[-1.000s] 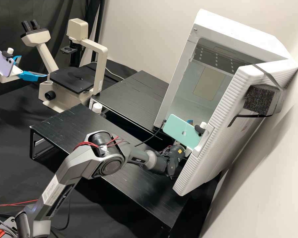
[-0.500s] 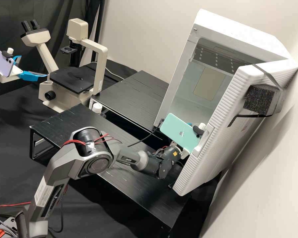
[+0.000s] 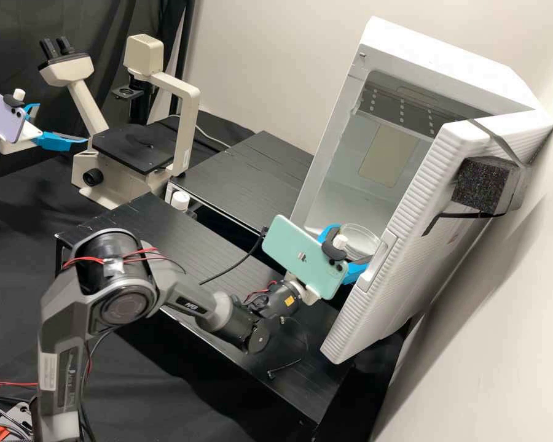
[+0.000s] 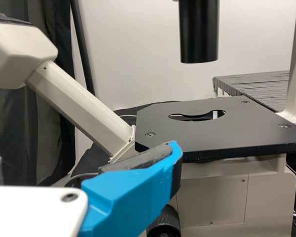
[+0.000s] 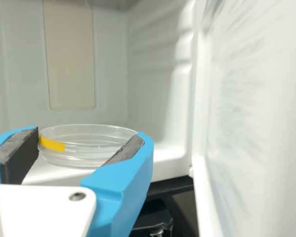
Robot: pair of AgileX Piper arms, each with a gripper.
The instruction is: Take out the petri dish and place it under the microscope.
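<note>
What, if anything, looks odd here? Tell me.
A dark foam block is strapped to the open cabinet door, an odd, makeshift-looking fixture. Nothing else stands out: the petri dish looks level and whole between the fingers of the right gripper.

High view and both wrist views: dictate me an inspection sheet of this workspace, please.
Surface: black bench with black risers, lightly scratched.
Job's things: petri dish at the open white cabinet; microscope has no dish on its stage.
Clutter: dark foam block strapped to the cabinet door.
Grippers: right gripper, jaws shut on the dish; left gripper beside the microscope, jaws open.
Cables: black cable dangling; red wires along the right arm.
Surroundings: pale wall, dark curtain.
</note>
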